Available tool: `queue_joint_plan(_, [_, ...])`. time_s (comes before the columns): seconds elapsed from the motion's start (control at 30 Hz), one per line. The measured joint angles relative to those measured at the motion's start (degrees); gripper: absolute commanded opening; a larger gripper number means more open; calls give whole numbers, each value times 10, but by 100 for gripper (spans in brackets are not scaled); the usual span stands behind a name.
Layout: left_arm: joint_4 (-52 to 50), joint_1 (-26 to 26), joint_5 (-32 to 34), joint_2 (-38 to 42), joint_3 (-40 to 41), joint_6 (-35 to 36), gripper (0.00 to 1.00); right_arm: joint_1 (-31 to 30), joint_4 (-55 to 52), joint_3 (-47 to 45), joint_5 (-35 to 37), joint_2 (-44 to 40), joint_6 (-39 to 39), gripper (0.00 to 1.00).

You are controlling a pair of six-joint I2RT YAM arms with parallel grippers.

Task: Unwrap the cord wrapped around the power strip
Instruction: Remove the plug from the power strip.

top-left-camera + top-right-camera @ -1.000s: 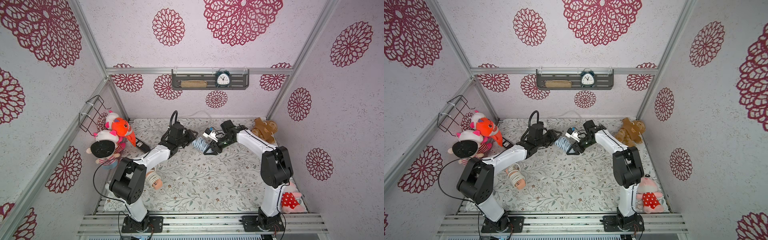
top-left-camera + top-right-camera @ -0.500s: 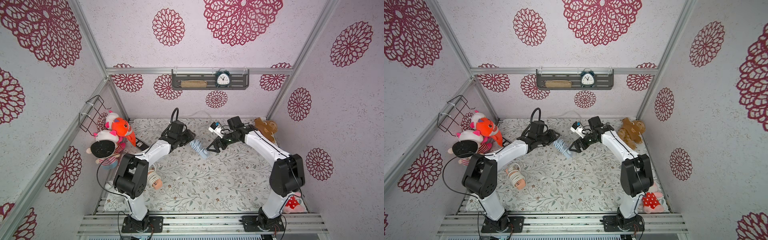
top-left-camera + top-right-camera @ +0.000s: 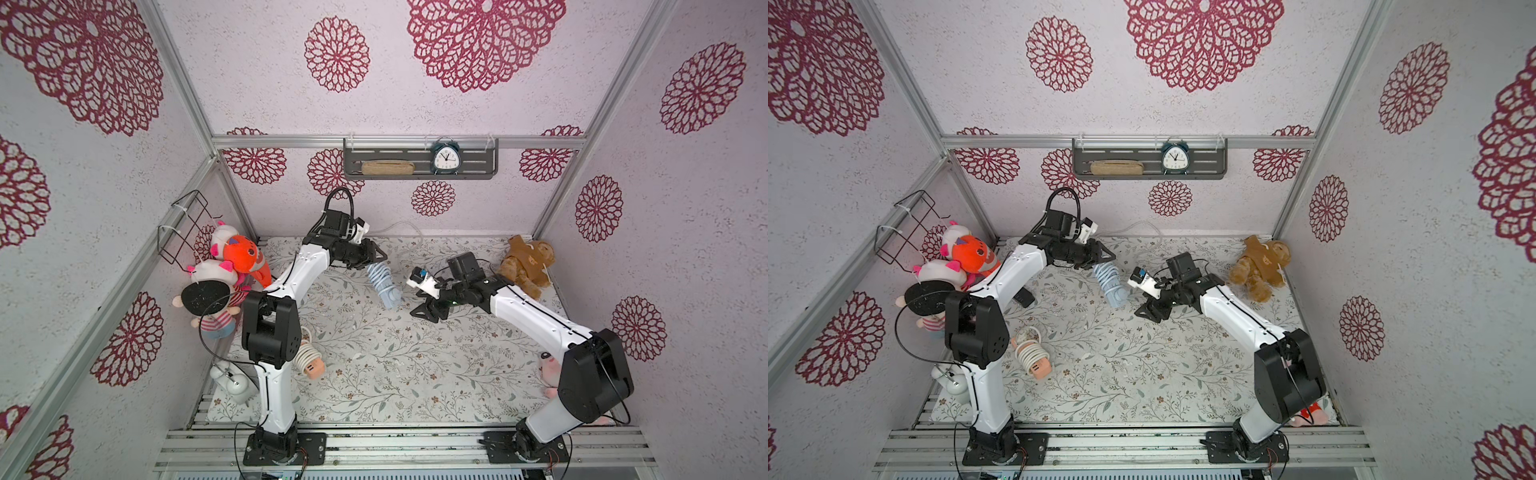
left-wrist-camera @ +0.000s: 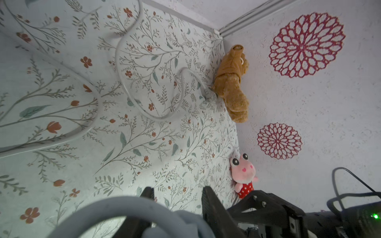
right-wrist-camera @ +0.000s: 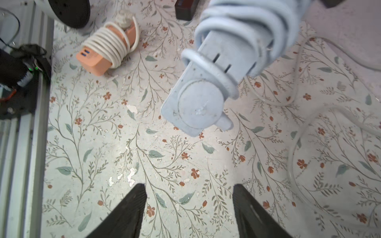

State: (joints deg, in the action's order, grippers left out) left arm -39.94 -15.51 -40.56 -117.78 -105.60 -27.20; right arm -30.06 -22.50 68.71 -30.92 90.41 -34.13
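The surface (image 3: 415, 374) is a pale sheet printed with grey-green sprigs and small rust flowers. It is boxed in by white textured walls (image 3: 257, 104) stamped with crimson rosettes and framed with aluminium rails. On the back wall hangs a grey shelf (image 3: 478, 163) carrying a dark teal alarm clock (image 3: 446, 161) and a tan pouch (image 3: 387, 167). A black wire basket (image 3: 183, 232) is fixed to the left wall above a heap of plush toys (image 3: 237, 259) at the surface's left edge. A brown teddy bear (image 3: 525, 264) sits in the far right corner, and an orange power strip (image 3: 314, 368) bound in white cord lies near the left arm's base. Over the far middle of the surface the left gripper (image 3: 376, 262) is clamped on the upper end of the pale blue power strip (image 3: 384, 286), which hangs slanted with its cord (image 5: 247, 20) coiled round it. The right gripper (image 3: 424, 309) stands near the strip's lower end, jaws spread and empty. The left wrist view shows a loose white cable (image 4: 123, 82) snaking across the far side to end just beside the bear. It also shows the face of a pink plush (image 4: 243, 173), which the right arm mostly hides in both top views. The right wrist view alone shows the strip's socket slots and white chips in the print. A top view shows a black block (image 3: 1023, 297) under the left arm.
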Motion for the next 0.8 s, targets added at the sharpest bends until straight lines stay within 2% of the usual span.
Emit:
queue_joint_plan(0.13, [-74,-2,-11,-19,-13,48,0,-16,51,-23,24,0,-45,69])
queue_joint_plan(0.33, [-143,-2,-14,-31,-29,89,0,-34,75,-1,22,8,-87,64])
queue_joint_plan(0.37, [-149,-2,-14,-32,-33,92,0,-36,76,6,20,12,-90,62])
queue_joint_plan(0.43, [-157,-3,-14,-32,-40,98,0,-42,76,19,13,21,-97,50])
queue_joint_plan(0.8, [-170,-3,-14,-43,-72,112,0,-66,59,37,-22,51,-113,60])
